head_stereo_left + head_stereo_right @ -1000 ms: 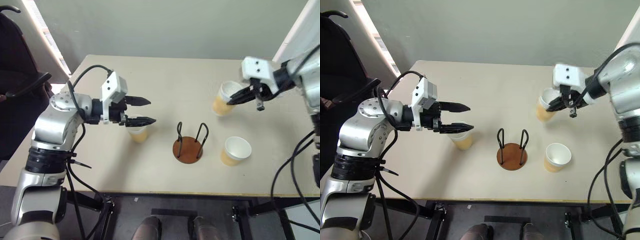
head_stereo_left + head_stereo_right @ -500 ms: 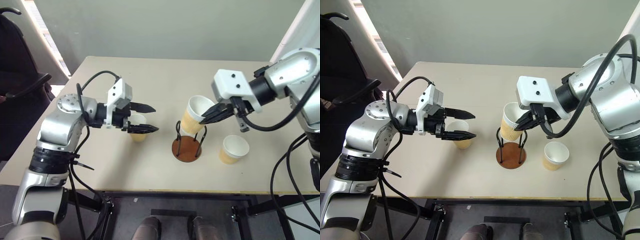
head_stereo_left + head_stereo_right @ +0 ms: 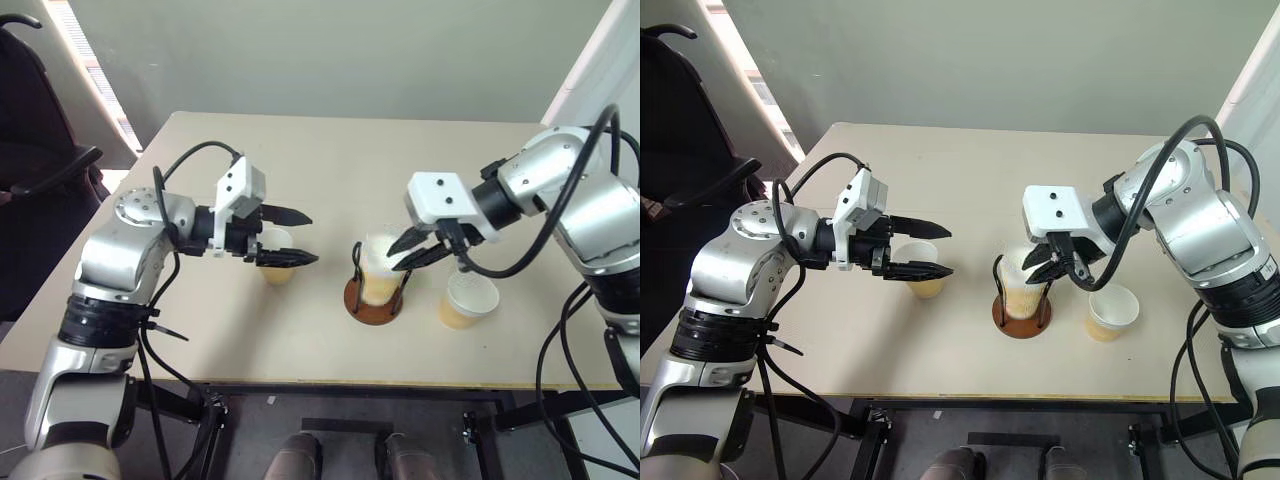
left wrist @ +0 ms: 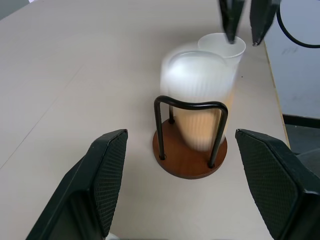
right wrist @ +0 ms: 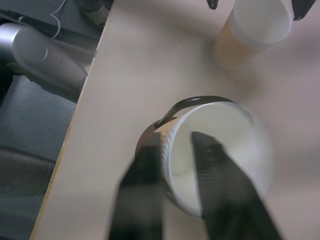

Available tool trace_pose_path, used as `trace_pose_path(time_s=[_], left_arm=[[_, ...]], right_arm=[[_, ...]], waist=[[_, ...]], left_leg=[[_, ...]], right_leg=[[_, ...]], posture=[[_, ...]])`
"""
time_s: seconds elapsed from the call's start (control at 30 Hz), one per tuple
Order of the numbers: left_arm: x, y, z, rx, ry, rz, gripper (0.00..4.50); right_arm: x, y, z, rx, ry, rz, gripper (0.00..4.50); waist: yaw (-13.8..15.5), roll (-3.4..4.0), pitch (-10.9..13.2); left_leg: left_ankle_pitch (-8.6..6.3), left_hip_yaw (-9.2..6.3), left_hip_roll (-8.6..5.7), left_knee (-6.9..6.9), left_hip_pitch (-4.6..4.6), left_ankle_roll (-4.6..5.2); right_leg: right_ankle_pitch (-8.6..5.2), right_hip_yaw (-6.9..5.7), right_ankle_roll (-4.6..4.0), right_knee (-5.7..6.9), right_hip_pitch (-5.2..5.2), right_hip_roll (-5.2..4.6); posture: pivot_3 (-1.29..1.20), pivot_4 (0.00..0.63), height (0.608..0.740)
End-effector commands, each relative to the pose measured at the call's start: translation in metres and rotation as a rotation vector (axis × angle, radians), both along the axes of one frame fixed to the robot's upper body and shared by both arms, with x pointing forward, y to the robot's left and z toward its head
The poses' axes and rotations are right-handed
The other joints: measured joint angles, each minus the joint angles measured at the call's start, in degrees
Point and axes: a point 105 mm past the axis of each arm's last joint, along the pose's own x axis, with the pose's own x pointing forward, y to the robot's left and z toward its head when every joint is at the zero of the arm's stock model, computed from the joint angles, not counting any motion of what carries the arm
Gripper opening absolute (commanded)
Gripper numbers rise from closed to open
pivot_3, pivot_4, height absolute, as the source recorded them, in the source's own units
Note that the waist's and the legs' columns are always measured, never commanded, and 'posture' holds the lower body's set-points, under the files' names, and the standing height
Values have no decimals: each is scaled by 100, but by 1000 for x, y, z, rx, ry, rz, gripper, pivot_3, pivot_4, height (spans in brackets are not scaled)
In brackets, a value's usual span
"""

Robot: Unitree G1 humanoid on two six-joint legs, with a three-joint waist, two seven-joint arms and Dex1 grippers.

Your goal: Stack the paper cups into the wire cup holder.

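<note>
1. Since the earlier frame, the right end effector (image 3: 418, 250) has carried 1 paper cup (image 3: 380, 272) from the counter's far right part down into the wire cup holder (image 3: 372, 300), which stands near the middle of the front edge.
2. That cup now sits between the black wire loops, blurred in every view.
3. Its rim lies between the right end effector's fingers (image 5: 212, 175), 1 inside and 1 outside; they are parted slightly, and whether they still pinch the wall cannot be told.
4. A 2nd cup (image 3: 468, 300) stands upright just beside the holder toward the counter's right edge.
5. A 3rd cup (image 3: 277, 262) stands toward the left edge, well apart from the holder.
6. The left end effector (image 3: 298, 237) hovers above that 3rd cup, fingers spread wide, gripping nothing.
</note>
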Motion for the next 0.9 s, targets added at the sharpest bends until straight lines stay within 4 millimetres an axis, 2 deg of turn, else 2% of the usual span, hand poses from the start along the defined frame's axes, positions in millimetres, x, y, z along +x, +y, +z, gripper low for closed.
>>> trace_pose_path(time_s=[0.03, 0.07, 0.3, 0.43, 0.57, 0.67, 0.73, 0.9], left_arm=[[-4, 0, 15, -21, -56, 8, 3712], [-4, 1, 16, -19, -64, 16, 3712], [-8, 8, 28, 17, -152, 75, 3712], [-19, 18, 11, 247, -193, 75, 3712], [-20, 33, -7, 461, -230, 98, 3712], [-12, 42, -17, 597, -284, 125, 3712], [-5, 45, -18, 627, -311, 155, 3712], [7, 49, -18, 668, -342, 189, 3712]], right_arm=[[2, 4, 11, 55, -57, -20, 2238], [4, 3, 14, 68, -67, -33, 2575], [2, -1, 50, 269, -28, -132, 2575], [-10, -7, 65, 361, 60, -147, 2575], [-21, -7, 67, 392, 129, -130, 2575], [-29, -3, 66, 410, 183, -101, 2575], [-31, -2, 65, 415, 200, -95, 2575], [-33, 0, 64, 422, 216, -96, 2575]], waist=[[-2, 0, 0], [-2, 0, 0], [-8, 0, 0], [-15, 0, 0], [-11, 0, 0], [-11, 0, 0], [-14, 1, 0], [-21, 1, 0]], left_leg=[[0, 0, 0, 0, 1, 0], [0, 0, 1, 0, 1, 0], [4, 0, 0, -1, 0, -6], [30, 2, 1, -11, 0, -50], [27, 0, 1, -14, 1, -49], [21, -2, 0, -14, 0, -39], [-2, -2, 0, -13, 0, 1], [1, -4, 0, -13, 1, -4]], right_leg=[[0, 0, 0, 1, 0, 0], [0, 0, 0, 2, 0, 0], [0, 0, 0, 0, 0, 1], [-3, 1, -4, -8, -2, 3], [-12, 1, -14, -7, -3, 4], [-13, 0, -17, -2, -6, 4], [-14, 1, -18, -1, -7, 4], [-12, 1, -22, 8, -13, 4]], posture=[[0, 150, 740], [0, 150, 740], [0, 150, 740], [0, 150, 740], [0, 150, 740], [0, 150, 740], [0, 150, 740], [0, 150, 740]])
